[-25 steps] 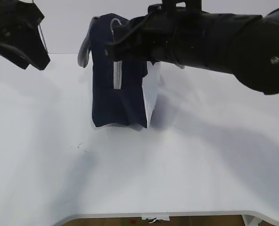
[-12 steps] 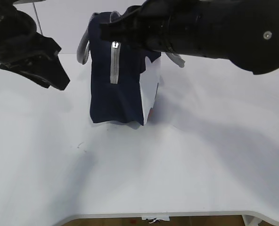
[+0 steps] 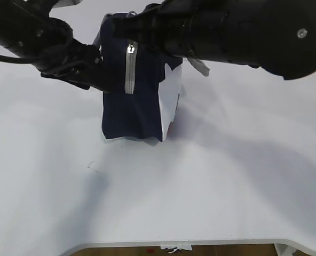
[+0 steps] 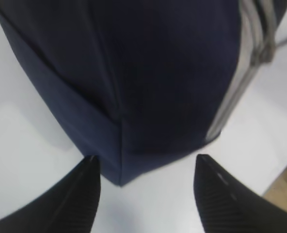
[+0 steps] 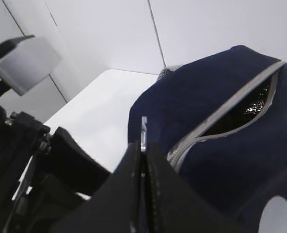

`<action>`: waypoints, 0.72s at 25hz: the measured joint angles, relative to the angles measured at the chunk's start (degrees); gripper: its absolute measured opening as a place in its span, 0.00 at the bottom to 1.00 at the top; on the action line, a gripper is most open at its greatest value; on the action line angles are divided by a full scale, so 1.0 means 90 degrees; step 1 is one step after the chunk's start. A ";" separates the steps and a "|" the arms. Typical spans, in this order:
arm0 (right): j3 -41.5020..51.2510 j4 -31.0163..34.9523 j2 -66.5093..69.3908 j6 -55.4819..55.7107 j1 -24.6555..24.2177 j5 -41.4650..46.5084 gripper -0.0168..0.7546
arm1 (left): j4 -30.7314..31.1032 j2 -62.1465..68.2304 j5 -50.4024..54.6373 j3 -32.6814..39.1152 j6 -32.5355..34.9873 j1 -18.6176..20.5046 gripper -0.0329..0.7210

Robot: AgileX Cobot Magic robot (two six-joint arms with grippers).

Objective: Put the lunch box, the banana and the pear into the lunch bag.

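Note:
The navy lunch bag (image 3: 139,106) stands upright at the table's middle, its grey zipper (image 3: 129,72) running down the near end. My right gripper (image 3: 130,29) reaches over the bag's top and is shut on the metal zipper pull (image 5: 143,130). The right wrist view shows the zipper partly open, with silver lining (image 5: 250,109) inside. My left gripper (image 3: 96,72) is open at the bag's left side. A lower corner of the bag (image 4: 121,170) lies between its fingers (image 4: 85,194), which do not touch it. The lunch box, banana and pear are out of view.
The white table (image 3: 211,192) spreads all round the bag, with its front edge (image 3: 200,242) near the bottom of the exterior view. A grey webbing handle (image 3: 198,66) hangs on the bag's right. The left arm (image 5: 46,160) shows low in the right wrist view.
My left arm has swung in from the far left up to the bag's left side, and its jaws now stand wider. The right gripper keeps its hold at the bag's top.

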 joint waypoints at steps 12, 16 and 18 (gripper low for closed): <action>-0.0011 0.0123 0.0026 0.0000 0.0000 0.0000 0.02 | -0.0867 0.0423 -0.0949 0.0000 0.1105 0.0000 0.46; -0.0011 0.0123 0.0026 0.0000 0.0000 0.0000 0.02 | -0.0753 0.0453 -0.0933 0.0000 0.1146 0.0000 0.12; -0.0011 0.0131 0.0039 0.0000 0.0000 0.0027 0.02 | -0.0651 0.0453 -0.0833 0.0000 0.1161 0.0000 0.07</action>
